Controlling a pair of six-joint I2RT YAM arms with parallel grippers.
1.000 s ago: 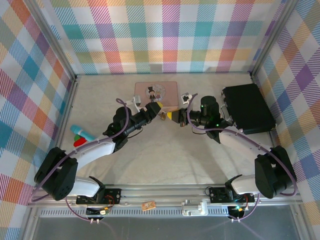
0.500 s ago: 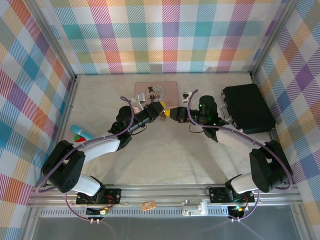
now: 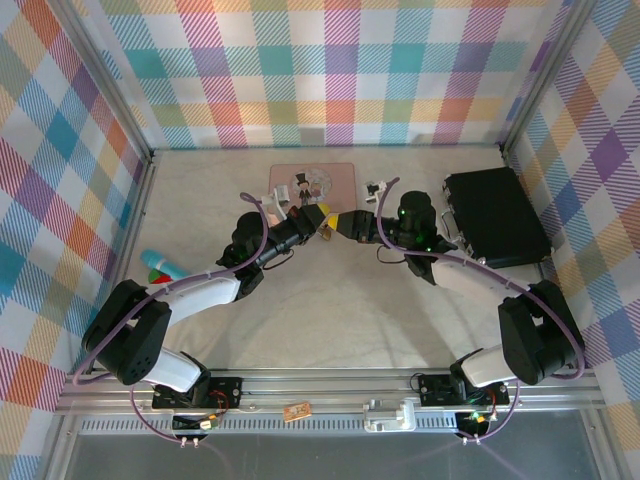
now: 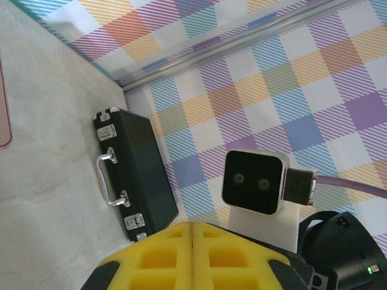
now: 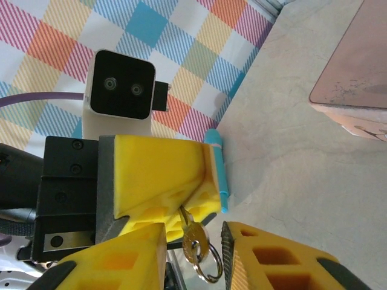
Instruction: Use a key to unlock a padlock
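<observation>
The left gripper (image 5: pixel 181 208) is clamped shut on the thin upper end of the key (image 5: pixel 195 246). The key dangles, ring lowest, in the gap between the right gripper's (image 5: pixel 192 235) parted fingers, above the table (image 3: pixel 330 300) just in front of the pink tin (image 3: pixel 338 178).

Yellow left gripper (image 4: pixel 191 232), black case (image 4: pixel 138 175), plaid walls (image 3: pixel 340 70)

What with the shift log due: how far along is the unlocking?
Done: the key hangs from the shut left gripper. In hand: the right gripper stands open around it. Left: the key is in no padlock, so the unlocking itself remains.
</observation>
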